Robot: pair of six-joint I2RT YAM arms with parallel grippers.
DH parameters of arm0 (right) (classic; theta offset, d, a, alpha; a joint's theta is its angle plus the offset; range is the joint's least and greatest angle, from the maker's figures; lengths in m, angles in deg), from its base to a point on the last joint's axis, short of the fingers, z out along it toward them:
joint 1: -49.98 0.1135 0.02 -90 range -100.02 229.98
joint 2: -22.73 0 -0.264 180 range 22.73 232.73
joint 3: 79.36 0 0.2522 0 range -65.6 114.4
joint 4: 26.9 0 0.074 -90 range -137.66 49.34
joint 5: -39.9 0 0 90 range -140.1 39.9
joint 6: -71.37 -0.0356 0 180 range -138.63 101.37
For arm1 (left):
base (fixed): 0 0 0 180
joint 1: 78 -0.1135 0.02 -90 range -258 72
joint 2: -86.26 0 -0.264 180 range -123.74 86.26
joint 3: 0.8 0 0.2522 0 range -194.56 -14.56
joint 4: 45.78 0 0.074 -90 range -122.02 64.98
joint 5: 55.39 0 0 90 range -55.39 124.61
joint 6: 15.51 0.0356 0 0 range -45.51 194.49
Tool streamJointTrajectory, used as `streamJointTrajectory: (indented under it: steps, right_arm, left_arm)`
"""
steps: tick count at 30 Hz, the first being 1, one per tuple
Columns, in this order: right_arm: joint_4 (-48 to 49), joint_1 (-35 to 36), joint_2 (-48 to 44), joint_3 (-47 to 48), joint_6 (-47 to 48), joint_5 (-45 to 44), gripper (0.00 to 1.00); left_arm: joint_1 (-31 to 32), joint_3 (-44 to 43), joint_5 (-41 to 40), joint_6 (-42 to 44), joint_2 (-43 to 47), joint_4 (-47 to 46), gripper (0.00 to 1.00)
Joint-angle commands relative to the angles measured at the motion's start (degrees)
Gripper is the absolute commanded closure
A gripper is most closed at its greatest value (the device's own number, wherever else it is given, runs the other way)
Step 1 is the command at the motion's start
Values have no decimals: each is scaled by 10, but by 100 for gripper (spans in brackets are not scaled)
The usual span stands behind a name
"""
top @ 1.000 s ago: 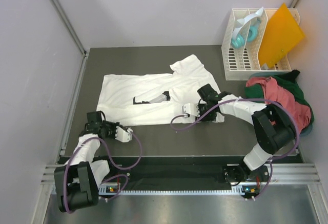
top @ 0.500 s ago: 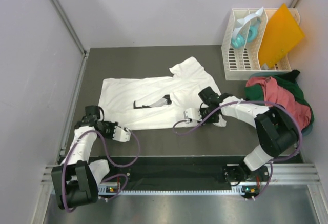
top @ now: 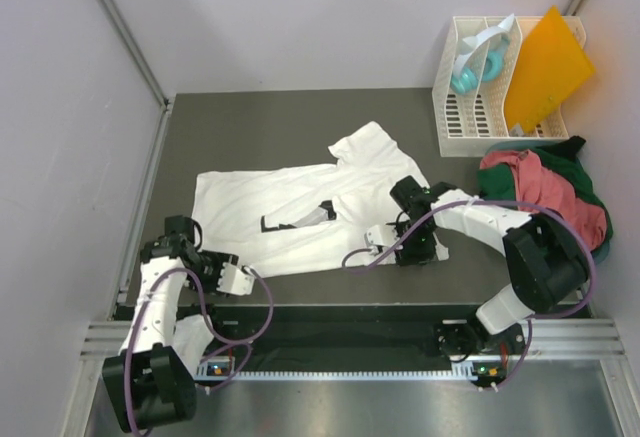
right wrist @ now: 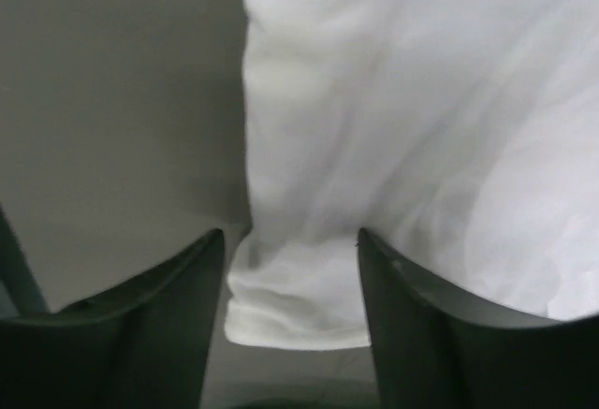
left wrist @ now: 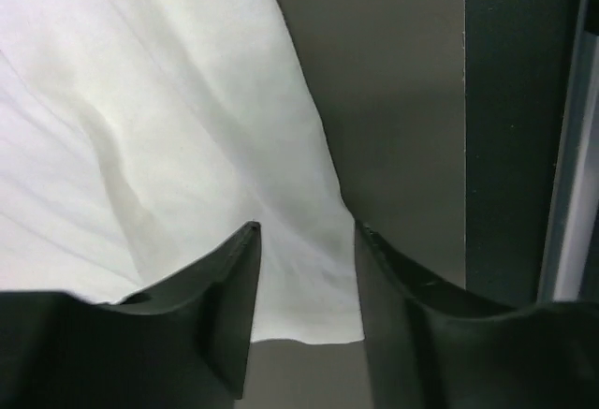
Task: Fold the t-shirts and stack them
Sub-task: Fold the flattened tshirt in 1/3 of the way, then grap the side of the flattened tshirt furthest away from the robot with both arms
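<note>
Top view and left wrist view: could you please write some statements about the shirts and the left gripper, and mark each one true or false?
1. The white t-shirt lies spread on the table. True.
2. The orange sheet lies flat on the white t-shirt. False: it stands in the white rack.
3. The pile of red and green shirts is at the table's right side. True.
4. The left gripper is closed on nothing. False: its fingers stand apart, with white cloth between.

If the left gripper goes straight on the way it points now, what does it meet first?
The white t-shirt: its corner lies between the parted fingers of the left gripper, and the cloth spreads on ahead. How high the fingertips stand above it is unclear.
</note>
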Motion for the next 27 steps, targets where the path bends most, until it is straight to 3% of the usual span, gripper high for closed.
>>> streamJointTrajectory:
  steps: [1, 3, 8, 10, 11, 13, 14, 18, 22, 25, 27]
  right_arm:
    - [-70, 7, -23, 25, 7, 37, 34]
    - [-89, 7, -27, 56, -1, 65, 31]
    - [-142, 3, -27, 153, -31, 104, 32]
    - [-141, -7, -17, 187, -52, 111, 32]
    - [-132, -12, -11, 224, -64, 110, 32]
    - [-93, -37, 20, 263, -113, 114, 32]
    - [-83, -47, 36, 310, -127, 116, 32]
    - [-64, -91, 153, 468, -209, 117, 32]
    - [-91, -133, 319, 698, -275, 148, 32]
    - [-90, -146, 409, 811, -298, 151, 32]
    - [-55, -146, 436, 831, -301, 139, 31]
  left_arm:
    - [-1, -47, 11, -5, 3, 45, 40]
    - [-1, -75, 19, -14, -6, 73, 28]
    - [-1, -172, 52, -47, -11, 98, 21]
    - [-1, -206, 71, -108, -16, 66, 19]
    - [-1, -212, 82, -147, -21, -12, 16]
    - [0, -227, 98, -284, -55, -96, 11]
    - [0, -231, 94, -325, -73, -177, 11]
    - [3, -348, 65, -481, -246, -221, 18]
    - [3, -476, 42, -538, -387, -194, 29]
    - [2, -541, 26, -564, -460, -200, 31]
    - [4, -562, 20, -572, -495, -218, 31]
